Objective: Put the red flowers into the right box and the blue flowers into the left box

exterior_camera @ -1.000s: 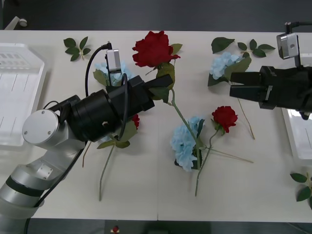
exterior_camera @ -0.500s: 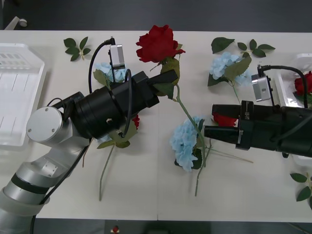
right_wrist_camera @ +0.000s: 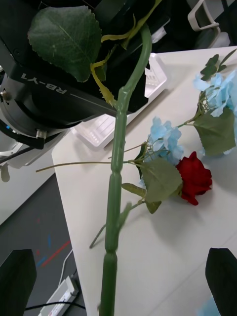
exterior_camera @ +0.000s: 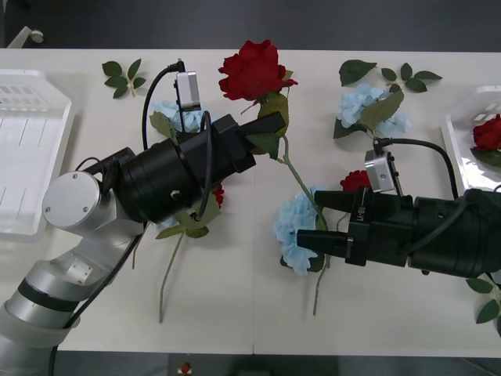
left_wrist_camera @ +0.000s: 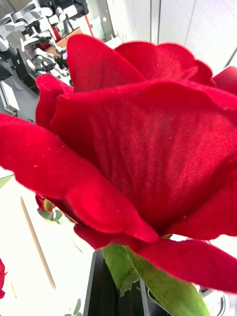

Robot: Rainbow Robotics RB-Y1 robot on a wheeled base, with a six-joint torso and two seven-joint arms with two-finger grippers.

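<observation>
1. Our left gripper [exterior_camera: 266, 131] is clamped on the upper stem of a red rose [exterior_camera: 252, 69], holding it above the table [exterior_camera: 235, 313]; the bloom [left_wrist_camera: 133, 148] sits just past the fingers
2. Our right gripper [exterior_camera: 313, 219] has its fingers spread, one on each side of that rose's hanging stem [right_wrist_camera: 118, 173], not touching it
3. Below lie blue flowers [exterior_camera: 296, 231] and a small red rose [exterior_camera: 354, 180]
4. The right box [exterior_camera: 458, 129] holds a rose [exterior_camera: 487, 133]; the left box [exterior_camera: 31, 157] is at the table's far left
</observation>
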